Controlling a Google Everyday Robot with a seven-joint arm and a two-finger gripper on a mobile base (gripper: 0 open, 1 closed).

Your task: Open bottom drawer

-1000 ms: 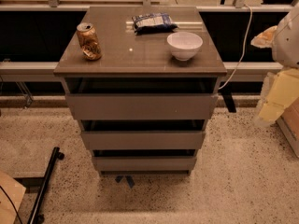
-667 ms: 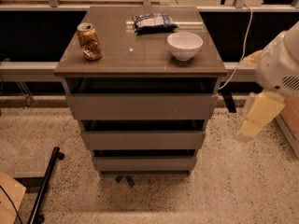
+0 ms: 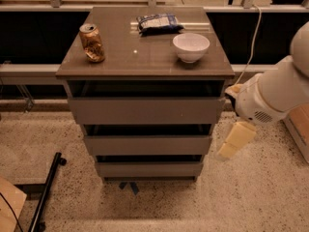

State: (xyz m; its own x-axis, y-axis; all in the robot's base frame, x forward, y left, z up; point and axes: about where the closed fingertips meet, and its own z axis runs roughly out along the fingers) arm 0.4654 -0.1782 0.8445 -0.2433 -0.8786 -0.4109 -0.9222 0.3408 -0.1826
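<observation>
The bottom drawer (image 3: pixel 148 169) is the lowest of three grey-brown handleless fronts in the cabinet, under the middle drawer (image 3: pixel 147 145) and the tall top drawer (image 3: pixel 145 111). Its front sits in line with the other two, with a dark gap above it. My gripper (image 3: pixel 235 140) is cream-coloured and hangs from the white arm (image 3: pixel 270 95) at the right of the cabinet. It is low down, just off the cabinet's right side and above the floor, touching nothing.
On the cabinet top (image 3: pixel 140 62) stand a dented can (image 3: pixel 91 42), a white bowl (image 3: pixel 191 46) and a snack bag (image 3: pixel 157 23). A black bar (image 3: pixel 46 192) lies on the speckled floor at left. A white cable (image 3: pixel 251 42) hangs behind the arm.
The arm has swung in from the right edge, and the gripper has moved left and down to beside the cabinet's right side. The drawers have not moved.
</observation>
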